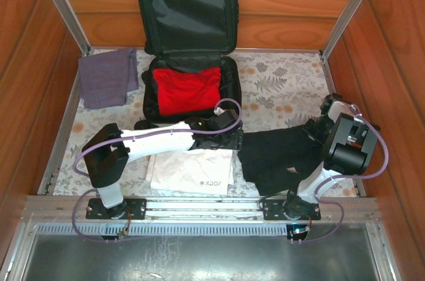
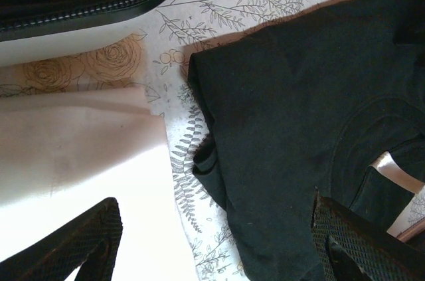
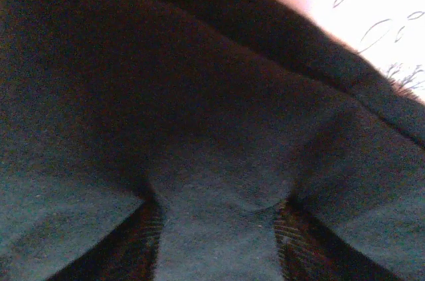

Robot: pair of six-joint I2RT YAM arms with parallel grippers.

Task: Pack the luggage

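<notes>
Suitcase (image 1: 234,85), upper centre, holds red cloth (image 1: 186,90); left gripper (image 2: 216,244) gapes beside white shirt (image 2: 66,155); right gripper (image 3: 216,228) closes over black shirt (image 3: 199,128).

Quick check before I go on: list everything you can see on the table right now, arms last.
luggage: one, white shell with black lining, open at the far centre, lid up against the back wall
red garment: one, red, lying inside the luggage's lower half
purple cloth: one, greyish purple, far left, beside the luggage
folded white shirt: one, white with a small logo, near edge, under the left arm
black shirt: one, black, near right
table cover: one, pale floral print, under everything
left pincer: one, black, open, above the gap between the white and black shirts
right pincer: one, black, closing on a fold of the black shirt
</notes>
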